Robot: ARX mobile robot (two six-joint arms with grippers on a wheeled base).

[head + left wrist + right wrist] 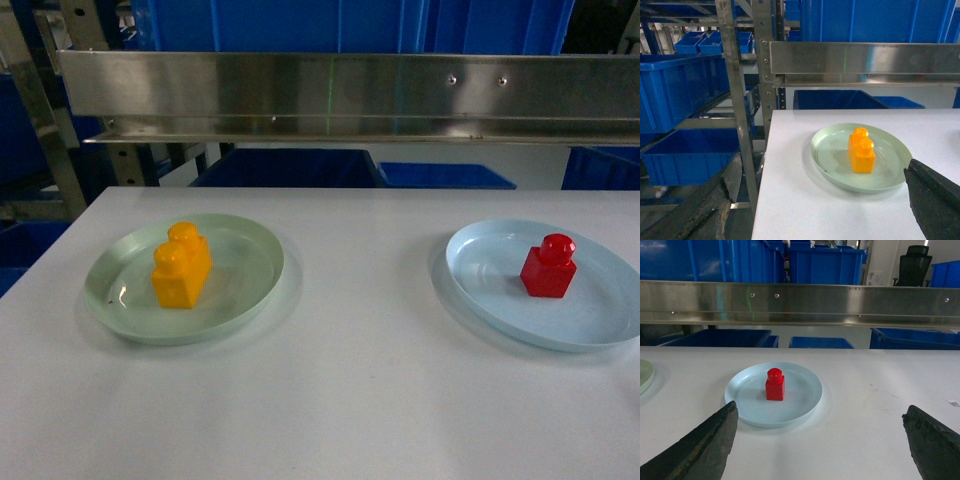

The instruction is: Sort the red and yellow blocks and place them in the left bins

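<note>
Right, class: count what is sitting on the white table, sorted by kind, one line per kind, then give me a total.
Toy bricks: 2, the yellow two-stud brick and the red one-stud brick.
Plates: 2, the green plate under the yellow brick and the blue plate under the red one.
Total: 4 things on the table.

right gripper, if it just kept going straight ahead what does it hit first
Probably the red one-stud block standing on the light blue plate: it sits roughly centred ahead of the open right gripper, though depth is unclear.

Two plates (pixel 255 290) (pixel 480 290), white table (pixel 350 400)
</note>
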